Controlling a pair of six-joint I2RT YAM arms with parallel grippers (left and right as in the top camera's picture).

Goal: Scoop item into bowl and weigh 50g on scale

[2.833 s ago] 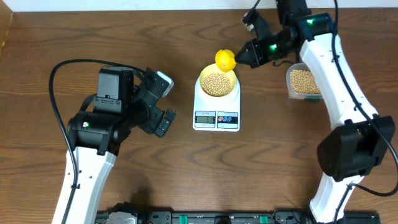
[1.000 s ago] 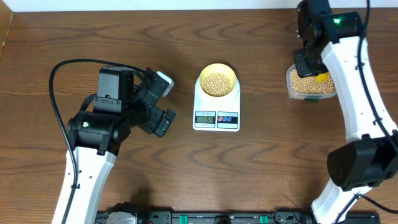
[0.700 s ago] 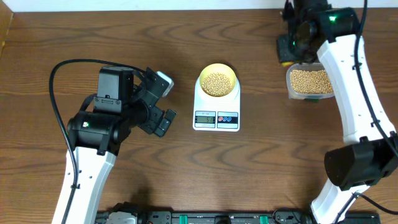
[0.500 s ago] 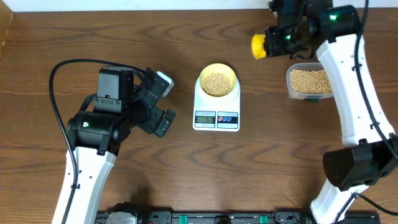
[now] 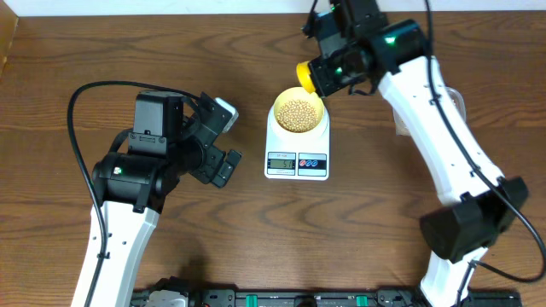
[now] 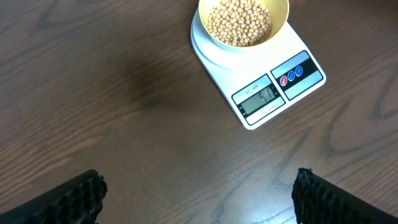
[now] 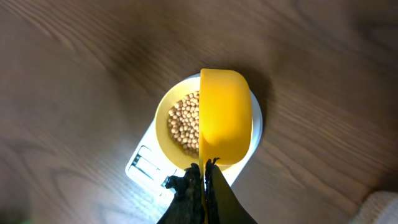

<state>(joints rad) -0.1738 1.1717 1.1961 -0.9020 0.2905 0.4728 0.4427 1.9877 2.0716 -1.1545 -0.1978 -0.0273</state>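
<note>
As the right gripper (image 7: 203, 183) clenched one yellow scoop (image 7: 226, 124), the one bowl (image 6: 283, 15) of beans (image 6: 239, 22) — too many to count — sat on the one scale (image 6: 292, 81) at its 7 o'clock; the left gripper (image 5: 226, 141) hung released at the scale's 9 o'clock.

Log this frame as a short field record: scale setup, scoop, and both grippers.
scale: white, display lit, digits readable
bowl: on the scale, holding beans
scoop: yellow, turned on its side above the bowl
right gripper: shut on the scoop's handle
left gripper: open, empty, apart from the scale
</note>
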